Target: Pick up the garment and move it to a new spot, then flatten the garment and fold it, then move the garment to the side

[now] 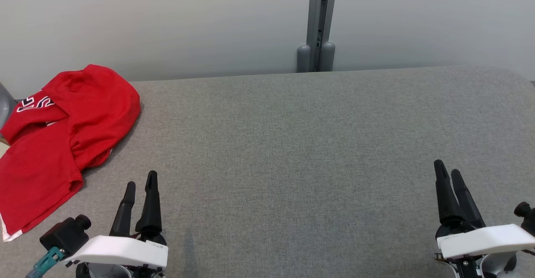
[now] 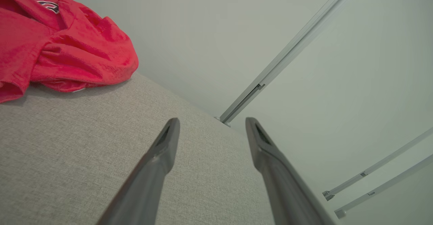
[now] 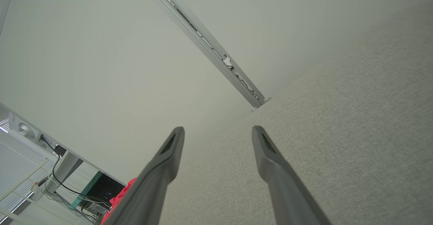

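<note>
1. At the left edge of the bench [image 1: 292, 144], toward its far left corner, the red garment [image 1: 62, 136] is seen lying crumpled, with its near part cut off by the left side of the head view.
2. Its long axis is judged to run along that left edge, from the far corner toward the front edge.
3. The left gripper [image 1: 141, 178] is placed by the front edge near the front left corner, jaws apart and empty. The garment lies ahead of it and to its left, near but not touched.
4. The right gripper [image 1: 446, 167] is placed near the front right corner, likewise spread and empty, well apart from the garment.
5. The left arm is therefore judged the nearer. A reach forward and leftward is called for, and the pick-up is not yet begun.
</note>
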You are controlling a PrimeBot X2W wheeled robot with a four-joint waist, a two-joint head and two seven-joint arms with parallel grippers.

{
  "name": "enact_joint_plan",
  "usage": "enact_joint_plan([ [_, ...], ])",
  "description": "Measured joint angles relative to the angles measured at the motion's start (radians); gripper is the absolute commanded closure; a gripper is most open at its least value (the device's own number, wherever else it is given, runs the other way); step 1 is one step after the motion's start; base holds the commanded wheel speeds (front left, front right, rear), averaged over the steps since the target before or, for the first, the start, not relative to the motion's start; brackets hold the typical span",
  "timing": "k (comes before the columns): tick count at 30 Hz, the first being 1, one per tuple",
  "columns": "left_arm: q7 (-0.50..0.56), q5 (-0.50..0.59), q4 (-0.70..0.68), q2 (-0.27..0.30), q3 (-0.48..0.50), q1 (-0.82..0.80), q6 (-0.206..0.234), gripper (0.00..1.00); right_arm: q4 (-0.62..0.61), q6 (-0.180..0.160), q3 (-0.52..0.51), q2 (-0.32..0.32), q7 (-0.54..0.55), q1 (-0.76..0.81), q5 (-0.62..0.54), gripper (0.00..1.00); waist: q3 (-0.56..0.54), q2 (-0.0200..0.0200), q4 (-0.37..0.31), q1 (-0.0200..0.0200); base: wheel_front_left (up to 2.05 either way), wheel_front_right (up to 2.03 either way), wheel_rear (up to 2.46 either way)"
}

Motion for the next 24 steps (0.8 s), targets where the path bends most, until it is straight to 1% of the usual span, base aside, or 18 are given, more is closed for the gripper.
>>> enact_joint_plan([
  [9, -0.027, 0.128, -0.004, 0.002, -0.011, 0.01, 0.008, 0.0, -0.008, 0.0, 0.015, -0.002, -0.025, 0.001, -0.125, 0.0, 0.001, 0.0, -0.001, 0.0, 0.0, 0.0, 0.0],
  [24, -0.067, 0.282, -0.011, 0.003, -0.028, 0.039, 0.017, 0.0, -0.019, 0.0, 0.034, -0.005, -0.066, 0.015, -0.288, 0.0, -0.01, 0.0, -0.002, 0.0, 0.0, 0.0, 0.0],
])
